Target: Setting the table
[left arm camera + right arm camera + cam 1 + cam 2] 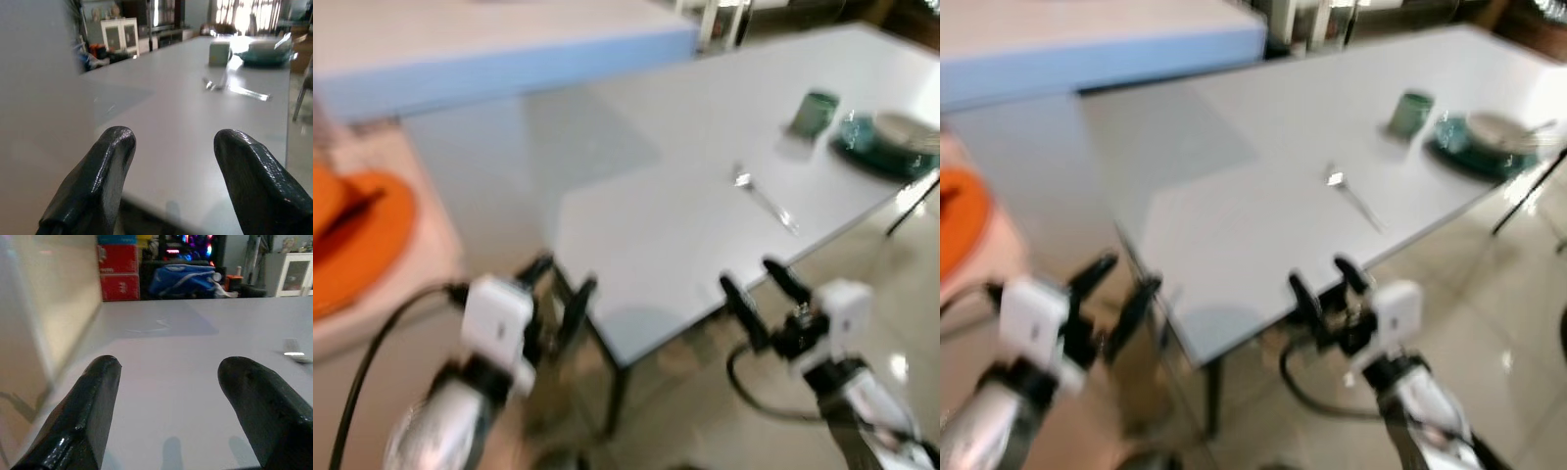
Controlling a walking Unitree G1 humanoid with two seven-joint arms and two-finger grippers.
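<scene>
Blurred head views. Smooth, glossy white rectangular table [705,147] on thin dark legs, near corner pointing toward the robot, faint reflections across the top. Slim silver metal fork [764,199] lying flat on the table near its right-hand edge, well apart from both grippers. Beyond it, a small green cylindrical cup [814,113] standing upright, and just beside that a round dark teal plate [876,157] carrying a pale shallow bowl [907,130], close to the far right edge. Left gripper [563,284], two long black rounded fingers spread apart and holding nothing, held off the near-left edge of the table at about tabletop height. Right gripper [759,284], fingers likewise parted and empty, just off the near edge close to the corner; glossy, slightly faceted black fingertips [254,396] seen in the right wrist view with bare tabletop between them. Flat round orange plate [357,235] resting on a pale beige counter [401,294] at the left, well apart from the table. Light blue slab-edged surface [509,69] behind the table. Shiny beige tiled floor [862,264] to the right of the table. Wide bare stretch of tabletop between the near edge and the fork.
</scene>
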